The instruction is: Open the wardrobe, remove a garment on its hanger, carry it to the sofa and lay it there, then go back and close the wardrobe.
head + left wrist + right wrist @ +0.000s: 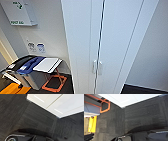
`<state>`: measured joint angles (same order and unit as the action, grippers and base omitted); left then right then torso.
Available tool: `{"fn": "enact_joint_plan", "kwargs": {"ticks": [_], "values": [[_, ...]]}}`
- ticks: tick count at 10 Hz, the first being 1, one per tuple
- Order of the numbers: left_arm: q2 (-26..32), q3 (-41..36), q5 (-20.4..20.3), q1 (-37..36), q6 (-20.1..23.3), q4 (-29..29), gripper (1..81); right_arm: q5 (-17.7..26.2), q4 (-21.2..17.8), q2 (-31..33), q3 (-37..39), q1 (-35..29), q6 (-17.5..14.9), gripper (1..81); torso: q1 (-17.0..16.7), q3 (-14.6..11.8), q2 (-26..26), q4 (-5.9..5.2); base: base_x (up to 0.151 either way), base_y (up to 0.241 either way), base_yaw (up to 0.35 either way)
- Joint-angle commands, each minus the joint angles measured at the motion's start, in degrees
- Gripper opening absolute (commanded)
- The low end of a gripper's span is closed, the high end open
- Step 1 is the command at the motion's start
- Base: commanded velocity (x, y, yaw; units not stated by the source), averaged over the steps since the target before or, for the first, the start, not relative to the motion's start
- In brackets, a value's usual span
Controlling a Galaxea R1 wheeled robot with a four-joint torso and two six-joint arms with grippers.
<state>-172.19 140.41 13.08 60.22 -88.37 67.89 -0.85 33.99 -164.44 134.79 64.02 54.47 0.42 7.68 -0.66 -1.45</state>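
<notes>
Far left of the wardrobe (110,37), up on the wall: white first-aid box (20,12) w/ green lettering. Below it, two small notices (36,47). Lower down, left of the wardrobe's base, a grey bin unit (32,75) w/ black & blue lids, white-topped orange frame (53,83) on the dark carpet (25,119) beside it. Now the wardrobe itself, centre: both doors closed, thin dark seam btwn them, pair of small white handles (97,67) at the seam. Right of it, plain wall. Claws: can't tell, L or R; wrist views show carpet & the wardrobe's foot.
</notes>
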Motion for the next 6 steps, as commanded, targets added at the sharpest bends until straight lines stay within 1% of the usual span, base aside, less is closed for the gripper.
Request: {"fn": "enact_joint_plan", "kwargs": {"ticks": [1, 2, 3, 4, 5, 6], "values": [[1.23, -1.01, -2.00, 4.59, -0.05, 12.96, 81.1, 2.61, 6.78, -1.80, 3.70, 0.88, -0.41, 81.1, 0.00, 0.00, 0.00, 0.00, 0.000, 0.000, 0.000], [2.19, -0.58, -4.71, 7.40, -0.05, 15.33, 81.1, 2.35, 7.84, -2.50, 6.34, 4.13, -0.41, 81.1, 0.00, 0.00, 0.00, 0.00, 0.000, 0.000, 0.000], [3.33, 0.12, -7.27, 10.04, -0.05, 16.22, 81.1, 1.82, 8.89, -3.03, 8.10, 7.20, -0.50, 81.1, 0.00, -0.02, 0.00, 0.00, 0.000, 0.000, 0.000], [4.31, 1.61, -10.77, 12.41, -0.05, 16.83, 81.1, 1.47, 10.12, -3.20, 9.42, 10.11, -0.50, 81.1, -0.02, -0.02, 0.00, 0.00, 0.000, 0.000, 0.000], [4.40, 3.45, -13.59, 14.53, 0.04, 17.71, 81.1, 1.47, 11.10, -3.38, 10.22, 12.66, -0.50, 81.1, -0.02, -0.04, 0.00, 0.00, 0.000, 0.000, 0.000], [4.31, 5.39, -13.96, 16.63, 0.04, 19.02, 81.1, 1.47, 11.71, -3.29, 10.39, 14.51, -0.50, 81.1, -0.05, -0.06, -0.02, 0.00, 0.000, 0.000, 0.000]]}}
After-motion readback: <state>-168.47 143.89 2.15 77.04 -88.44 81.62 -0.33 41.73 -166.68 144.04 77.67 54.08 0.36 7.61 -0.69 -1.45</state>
